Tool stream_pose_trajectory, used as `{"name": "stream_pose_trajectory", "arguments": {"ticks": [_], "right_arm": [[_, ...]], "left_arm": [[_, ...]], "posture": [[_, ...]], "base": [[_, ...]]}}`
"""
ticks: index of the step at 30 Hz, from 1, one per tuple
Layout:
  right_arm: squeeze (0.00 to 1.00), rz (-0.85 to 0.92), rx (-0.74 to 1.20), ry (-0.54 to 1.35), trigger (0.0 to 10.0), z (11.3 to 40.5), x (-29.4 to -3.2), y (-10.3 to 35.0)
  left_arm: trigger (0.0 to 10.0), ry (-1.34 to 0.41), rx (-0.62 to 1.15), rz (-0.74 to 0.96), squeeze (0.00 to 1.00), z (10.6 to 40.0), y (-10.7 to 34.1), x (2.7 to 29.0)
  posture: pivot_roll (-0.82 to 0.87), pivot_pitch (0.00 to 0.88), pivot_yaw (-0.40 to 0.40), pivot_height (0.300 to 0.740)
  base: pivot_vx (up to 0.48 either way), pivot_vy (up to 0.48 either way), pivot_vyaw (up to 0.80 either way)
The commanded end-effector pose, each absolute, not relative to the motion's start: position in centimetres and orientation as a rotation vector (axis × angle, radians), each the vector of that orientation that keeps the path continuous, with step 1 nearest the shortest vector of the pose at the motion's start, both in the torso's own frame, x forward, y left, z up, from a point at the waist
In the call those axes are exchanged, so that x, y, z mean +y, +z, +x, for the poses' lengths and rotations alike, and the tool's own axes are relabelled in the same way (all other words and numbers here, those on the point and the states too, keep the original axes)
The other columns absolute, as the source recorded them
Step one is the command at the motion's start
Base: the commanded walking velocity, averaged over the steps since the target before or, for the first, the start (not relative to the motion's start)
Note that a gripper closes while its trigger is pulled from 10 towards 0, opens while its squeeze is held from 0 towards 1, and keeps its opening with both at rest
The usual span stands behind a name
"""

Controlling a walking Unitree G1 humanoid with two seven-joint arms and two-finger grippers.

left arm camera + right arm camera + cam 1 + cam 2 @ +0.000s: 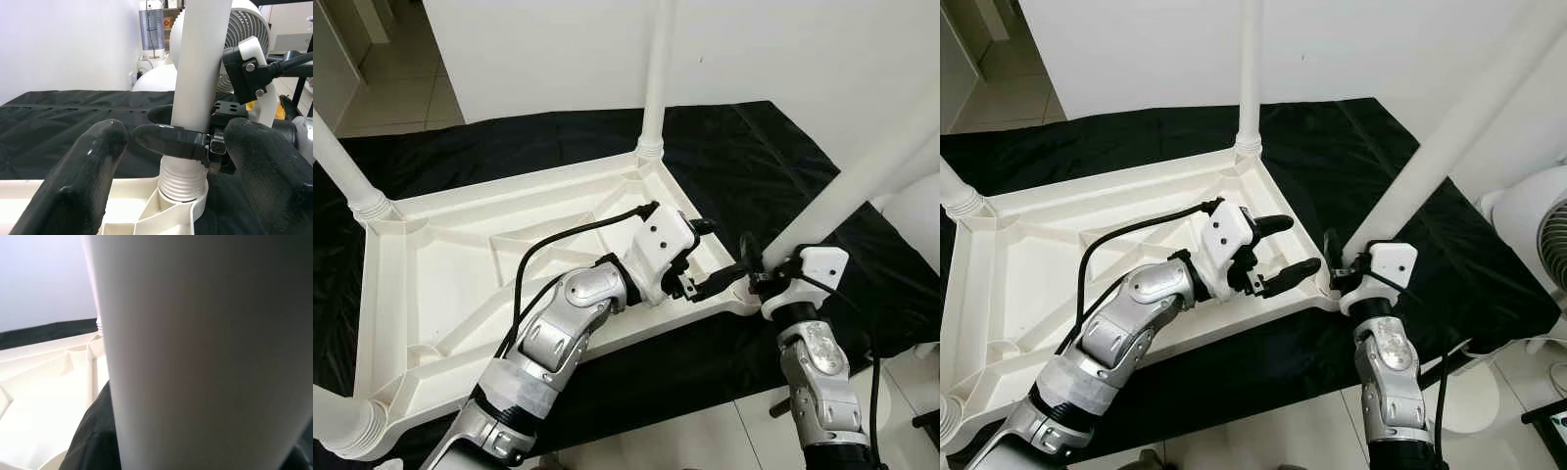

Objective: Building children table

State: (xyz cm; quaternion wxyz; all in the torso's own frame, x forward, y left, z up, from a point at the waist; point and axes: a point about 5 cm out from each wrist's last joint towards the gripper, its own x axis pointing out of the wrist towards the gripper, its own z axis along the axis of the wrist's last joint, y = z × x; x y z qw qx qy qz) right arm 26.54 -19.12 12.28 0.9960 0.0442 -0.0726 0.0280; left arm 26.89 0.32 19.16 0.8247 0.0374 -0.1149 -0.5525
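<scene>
I have the right gripper (1337, 262) clamped around the last white leg (1430, 157), steadying it in the corner socket of the upturned tabletop (431, 294), while the left gripper (1278, 252) waits open just beside it.

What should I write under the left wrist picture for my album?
Right tool clamps the white table leg above its threaded socket, while the open left tool waits close by.

A room in a home; pale tiled floor (401, 93), plain white wall (803, 49), a black sheet (773, 166) spread out, a white fan (1538, 235) standing by.
</scene>
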Motion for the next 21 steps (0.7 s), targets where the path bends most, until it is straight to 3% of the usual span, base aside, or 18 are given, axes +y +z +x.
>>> {"name": "stream_pose_trajectory", "arguments": {"ticks": [1, 14, 21], "right_arm": [[0.0, 0.133, 0.129, 0.034, 10.0, 25.3, -19.1, 7.2], [0.0, 0.105, 0.251, 0.056, 10.0, 27.4, -20.3, 8.3], [0.0, -0.091, 0.302, 0.177, 10.0, 28.1, -19.8, 9.3]], "left_arm": [[10.0, -1.2, -0.244, 0.099, 0.0, 26.9, 19.1, 0.1], [10.0, -1.2, -0.248, 0.093, 0.0, 26.9, 19.3, 0.0], [10.0, -1.19, -0.265, 0.088, 0.0, 27.1, 19.7, -0.3]], "posture": [[-0.02, 0.02, 0.036, 0.74], [-0.03, 0.027, 0.038, 0.74], [-0.02, 0.034, 0.024, 0.74]], "base": [[0.0, 0.0, 0.0], [0.0, 0.0, 0.0], [0.0, 0.0, 0.0]]}}
